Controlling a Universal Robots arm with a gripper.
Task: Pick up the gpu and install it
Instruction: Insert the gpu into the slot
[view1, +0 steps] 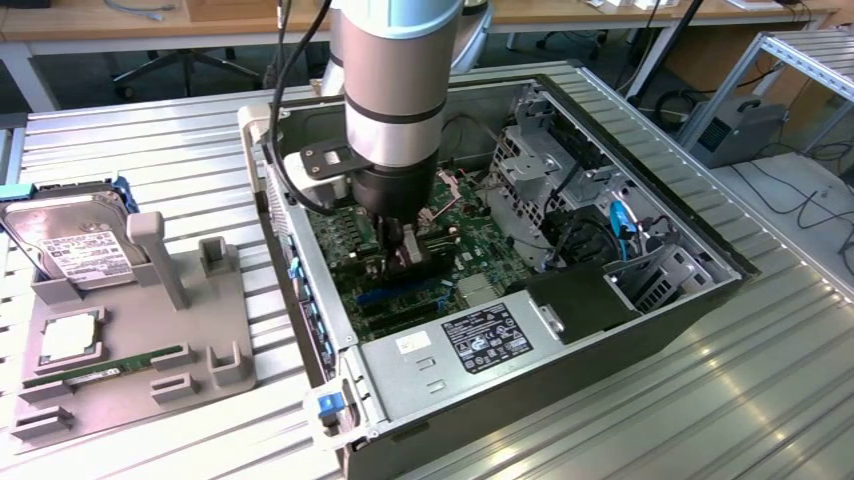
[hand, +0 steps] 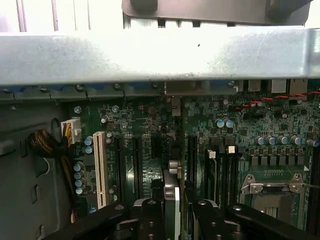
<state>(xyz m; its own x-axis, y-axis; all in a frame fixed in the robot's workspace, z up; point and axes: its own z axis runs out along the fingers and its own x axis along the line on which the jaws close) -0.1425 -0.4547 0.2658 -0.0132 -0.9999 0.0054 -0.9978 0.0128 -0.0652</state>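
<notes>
The gpu (hand: 172, 197) is a thin card seen edge-on, with a silvery edge, standing upright between my two black fingers (hand: 150, 220). My gripper (hand: 176, 222) is shut on it, low over the dark expansion slots of the green motherboard (hand: 145, 150). In the exterior view the gripper (view1: 403, 262) reaches down inside the open computer case (view1: 667, 300), and the dark gpu (view1: 410, 255) hangs just above the board. Whether its bottom edge touches a slot is hidden.
A white slot (hand: 100, 167) and the CPU socket (hand: 272, 187) flank the card. The case's metal wall (hand: 160, 55) is close ahead. The power supply (view1: 467, 345) and drive cage (view1: 534, 160) crowd the case. Outside, a grey fixture (view1: 200, 350) holds a hard drive (view1: 80, 250) and memory stick (view1: 114, 367).
</notes>
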